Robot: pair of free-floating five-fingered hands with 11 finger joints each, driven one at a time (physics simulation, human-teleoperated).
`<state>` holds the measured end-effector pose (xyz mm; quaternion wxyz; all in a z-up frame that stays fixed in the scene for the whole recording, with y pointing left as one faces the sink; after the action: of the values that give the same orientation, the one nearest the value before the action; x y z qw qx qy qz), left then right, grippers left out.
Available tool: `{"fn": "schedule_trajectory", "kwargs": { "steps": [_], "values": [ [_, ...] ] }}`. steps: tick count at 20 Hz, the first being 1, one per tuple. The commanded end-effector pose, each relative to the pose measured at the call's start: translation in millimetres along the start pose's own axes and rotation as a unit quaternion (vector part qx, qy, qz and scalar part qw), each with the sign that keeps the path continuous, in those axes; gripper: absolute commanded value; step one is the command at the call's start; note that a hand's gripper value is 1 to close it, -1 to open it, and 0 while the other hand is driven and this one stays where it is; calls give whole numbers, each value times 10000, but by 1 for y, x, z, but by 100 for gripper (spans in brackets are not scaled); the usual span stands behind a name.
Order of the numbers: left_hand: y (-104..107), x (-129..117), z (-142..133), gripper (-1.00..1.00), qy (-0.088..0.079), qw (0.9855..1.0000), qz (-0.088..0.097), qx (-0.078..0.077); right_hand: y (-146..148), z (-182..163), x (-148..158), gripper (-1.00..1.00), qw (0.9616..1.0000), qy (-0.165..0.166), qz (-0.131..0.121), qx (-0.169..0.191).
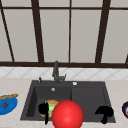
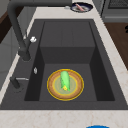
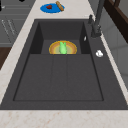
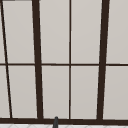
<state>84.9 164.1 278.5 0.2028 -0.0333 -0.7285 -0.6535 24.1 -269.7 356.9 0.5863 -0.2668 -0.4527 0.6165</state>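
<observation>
Matte black composite sink (image 1: 107,100) seen from the front, with one deep basin at left and one flat draining panel at right. One left hand (image 1: 44,110) low over the basin, in front of one round orange-and-yellow plate (image 1: 53,103); fingers pointing up in the picture, whether straight or curled cannot tell. One right hand (image 1: 105,113) at the sink's front right edge, hanging apart from everything, its grasp also impossible to tell. One glossy red ball (image 1: 67,115) between the two hands, covering part of the plate. One dark angular tap (image 1: 56,71) behind the basin. One blue bowl (image 1: 7,104) on the pale marbled counter at far left.

Left side view: same plate flat on the basin floor, one smooth green elongated vegetable (image 2: 64,80) lying across its middle. One dark dish (image 2: 80,7) on the counter beyond.

Right side view: plate and vegetable at the basin's far end, blue bowl behind.

Upper view: pale window panes (image 4: 85,32) with dark brown frames.
</observation>
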Motion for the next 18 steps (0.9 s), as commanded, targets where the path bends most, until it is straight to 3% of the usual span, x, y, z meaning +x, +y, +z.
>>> {"fn": "schedule_trajectory", "kwargs": {
  "steps": [1,4,6,11,18],
  "values": [
    [2,-19,-5,-100,-311,9994,17,-131,0,0,0,0,10000,0,0,0],
    [-1,-42,-9,-100,-179,9998,7,-114,0,0,0,0,10000,1,-2,-1],
    [-14,-60,-18,-100,-121,9999,3,-79,0,0,0,0,10000,1,-3,-2],
    [-41,-104,-27,-100,-206,9998,-38,-77,0,0,0,0,10000,2,-5,-3],
    [-74,-177,-36,-100,-186,9998,10,-35,0,0,0,0,10000,3,-7,-4]
  ]
}}
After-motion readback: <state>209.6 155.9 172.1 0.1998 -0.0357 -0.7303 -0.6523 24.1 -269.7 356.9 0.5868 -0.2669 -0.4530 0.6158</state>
